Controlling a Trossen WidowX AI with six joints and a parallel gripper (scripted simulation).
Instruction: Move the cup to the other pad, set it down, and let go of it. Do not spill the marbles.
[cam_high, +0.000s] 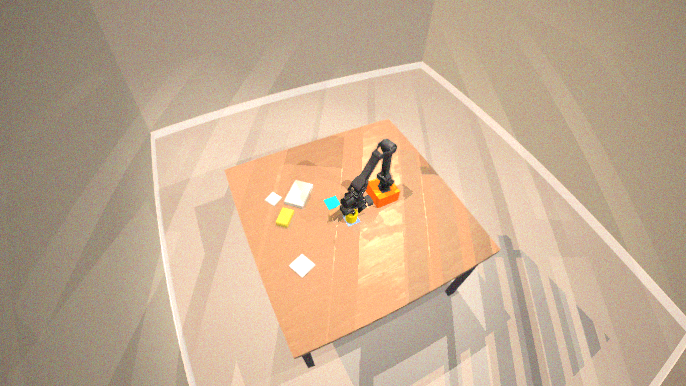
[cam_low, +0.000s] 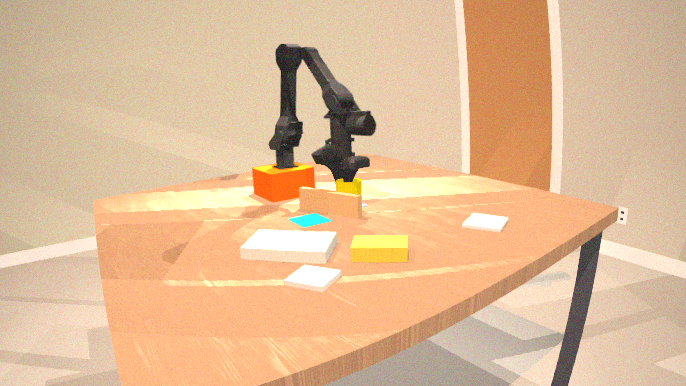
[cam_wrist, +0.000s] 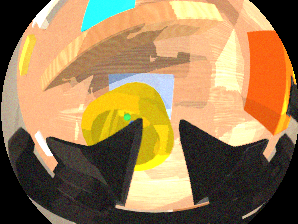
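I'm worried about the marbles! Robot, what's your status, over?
Tool part open, down at the yellow cup, gripping nothing. Cup upright on its pale-blue pad. Wooden block stands between it and the cyan pad.

yellow cup (cam_wrist: 129, 125), pale blue pad (cam_wrist: 141, 84), cyan pad (cam_low: 309, 220), orange base block (cam_low: 283, 181).

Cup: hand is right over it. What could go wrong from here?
1. In the wrist view the cup sits off-centre, partly under one finger of the open hand; closing may shove or tilt it and spill the marble.
2. The wooden block stands between the cup and the cyan pad; a low carry could clip it.
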